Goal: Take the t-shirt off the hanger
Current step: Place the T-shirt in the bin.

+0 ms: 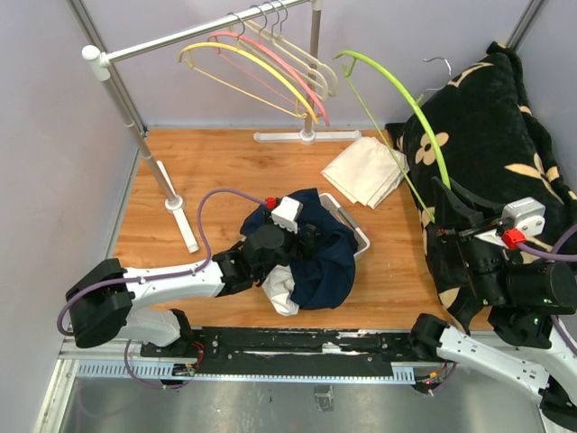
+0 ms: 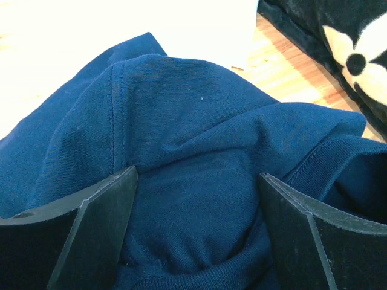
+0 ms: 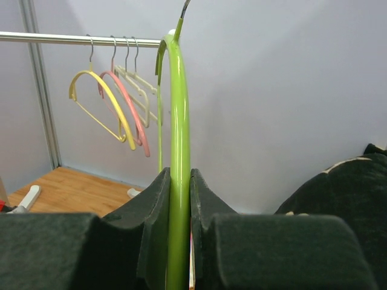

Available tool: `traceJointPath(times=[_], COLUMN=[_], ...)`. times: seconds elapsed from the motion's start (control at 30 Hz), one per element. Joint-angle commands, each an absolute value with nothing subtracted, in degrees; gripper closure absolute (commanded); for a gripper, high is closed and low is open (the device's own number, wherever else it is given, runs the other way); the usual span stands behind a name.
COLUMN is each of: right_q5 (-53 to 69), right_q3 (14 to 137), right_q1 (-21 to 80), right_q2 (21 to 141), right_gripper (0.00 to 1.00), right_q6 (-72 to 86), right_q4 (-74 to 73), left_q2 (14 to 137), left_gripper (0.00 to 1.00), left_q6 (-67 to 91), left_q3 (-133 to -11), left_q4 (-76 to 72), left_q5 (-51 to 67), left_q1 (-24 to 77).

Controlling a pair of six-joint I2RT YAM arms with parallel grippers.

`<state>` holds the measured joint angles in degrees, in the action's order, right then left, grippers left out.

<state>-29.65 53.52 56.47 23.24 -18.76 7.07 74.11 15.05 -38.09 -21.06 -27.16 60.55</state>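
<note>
T-shirt (image 1: 315, 257), navy, lies in a heap on the wooden table (image 1: 198, 171), off the green hanger (image 1: 410, 99) and well apart from it. The heap covers most of a white tray (image 1: 356, 233), so only the tray's right corner shows. A bit of white cloth (image 1: 281, 293) pokes out at the heap's near edge; what it belongs to cannot be told.

From above, the left arm's wrist sits over the heap and hides the left jaws partly. The left wrist view shows them standing wide, one on either side of a bulge of navy fabric with a stitched seam, and not pinching it.

The right jaws are clamped on the green hanger. The right wrist view shows its bar squeezed between them, and its metal hook is cut off by the top edge. From above, that grip is hard to pick out against the black flower-patterned cloth (image 1: 487, 126) at the table's right.

The top and left wrist views show the folded cream cloth (image 1: 365, 171). The clothes rail (image 1: 207, 32) with yellow, pink and cream hangers (image 1: 261, 63) appears in both the top and right wrist views.
</note>
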Motion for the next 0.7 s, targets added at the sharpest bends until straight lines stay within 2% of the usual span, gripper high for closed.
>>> traceJointPath(times=[0.0,0.37,0.67], right_q5=[-24.5,-15.52,-12.06], right_q3=[56.26,58.13,61.7], right_q1=[56.87,56.87,56.88], right_q2=[24.68,31.28,43.08], right_gripper=[0.99,0.99,0.99], right_q6=[-19.69,-19.67,-17.62], right_q4=[12.9,17.82,20.85], left_q2=[75.8,63.05,52.67], left_gripper=[0.14,0.12,0.12], left_q6=[17.12,12.94,12.81], left_q3=[-35.24,-43.71,-46.25], left_q4=[-17.16,-10.95,-9.95], left_q5=[-26.82,-25.26,-24.71], left_q1=[60.12,60.21,60.21])
